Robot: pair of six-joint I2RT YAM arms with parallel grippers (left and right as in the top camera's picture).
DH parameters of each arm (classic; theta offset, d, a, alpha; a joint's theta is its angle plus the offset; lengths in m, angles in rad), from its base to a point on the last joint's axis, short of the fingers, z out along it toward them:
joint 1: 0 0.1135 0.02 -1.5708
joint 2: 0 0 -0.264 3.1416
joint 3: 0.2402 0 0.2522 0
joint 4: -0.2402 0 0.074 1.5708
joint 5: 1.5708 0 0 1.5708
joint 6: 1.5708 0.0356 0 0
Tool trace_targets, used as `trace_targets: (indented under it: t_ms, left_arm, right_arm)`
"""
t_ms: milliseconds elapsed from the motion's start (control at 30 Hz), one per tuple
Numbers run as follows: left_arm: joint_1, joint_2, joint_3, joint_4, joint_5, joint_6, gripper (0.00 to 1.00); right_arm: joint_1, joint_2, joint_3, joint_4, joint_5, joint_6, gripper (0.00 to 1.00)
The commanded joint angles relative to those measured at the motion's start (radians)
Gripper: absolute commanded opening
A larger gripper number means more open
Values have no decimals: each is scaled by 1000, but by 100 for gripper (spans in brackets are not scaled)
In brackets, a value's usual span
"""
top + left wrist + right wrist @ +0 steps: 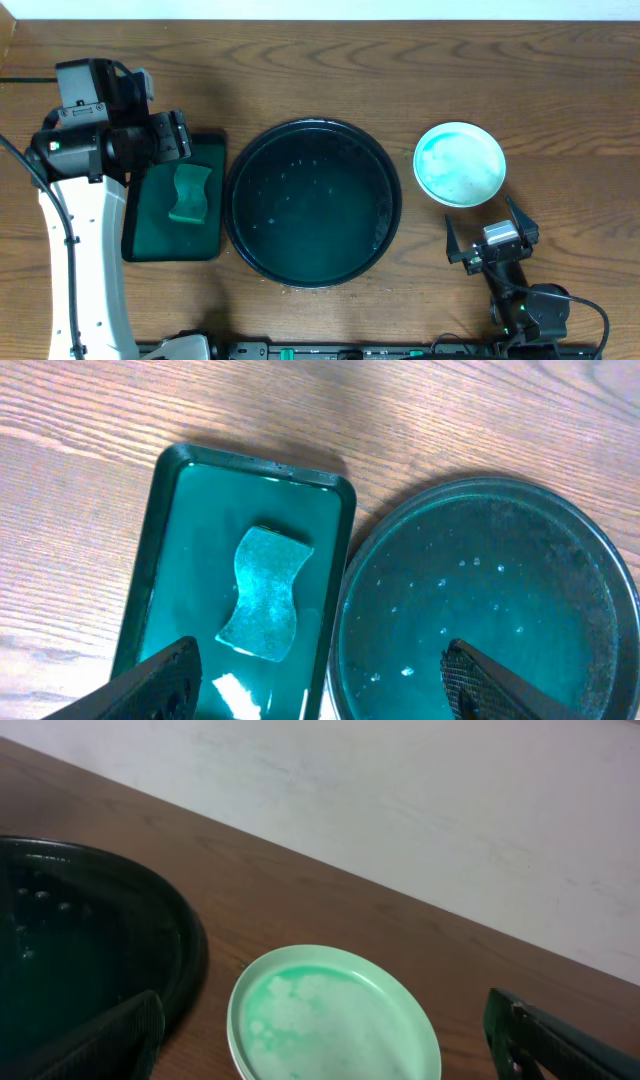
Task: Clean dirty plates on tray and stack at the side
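The large round black tray (312, 203) sits mid-table with no plates on it, only specks and droplets; it also shows in the left wrist view (490, 605) and the right wrist view (90, 950). To its right on the table lies a pale mint plate (460, 163) with a smeared green film, also in the right wrist view (335, 1020). Whether other plates lie under it I cannot tell. My right gripper (493, 240) is open and empty, just in front of the plate. My left gripper (165, 135) is open and empty, above the sponge tray.
A dark green rectangular tray (178, 200) left of the black tray holds a green sponge (190, 192), also seen in the left wrist view (262, 592). A pale wall runs behind the table's far edge (400, 800).
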State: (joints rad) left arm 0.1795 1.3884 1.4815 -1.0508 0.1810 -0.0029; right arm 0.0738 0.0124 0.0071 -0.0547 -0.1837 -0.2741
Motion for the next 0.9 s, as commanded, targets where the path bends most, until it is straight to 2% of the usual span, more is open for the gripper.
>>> trace_targets:
  t_ms: [0, 367, 500, 600, 667, 867]
  left_arm:
    - [-2, -1, 6, -3, 3, -2, 77]
    - [-6, -1, 6, 5, 18, -6, 78]
    - [-13, -83, -48, 145, 18, 0, 78]
    - [-15, -214, -200, 327, 17, 11, 78]
    - [-15, -395, -441, 516, 17, 30, 78]
    - [-15, -695, -884, 857, 18, 29, 77]
  right_arm:
    - [-16, -6, -2, -5, -3, -11, 99]
    - [-16, -6, -2, -5, -2, -11, 99]
    - [-16, -6, -2, -5, -2, -11, 99]
    - [-16, -6, -2, -5, -2, -11, 99]
    - [-16, -6, -2, -5, -2, -11, 99]
    - [-16, -6, -2, -5, -2, -11, 99]
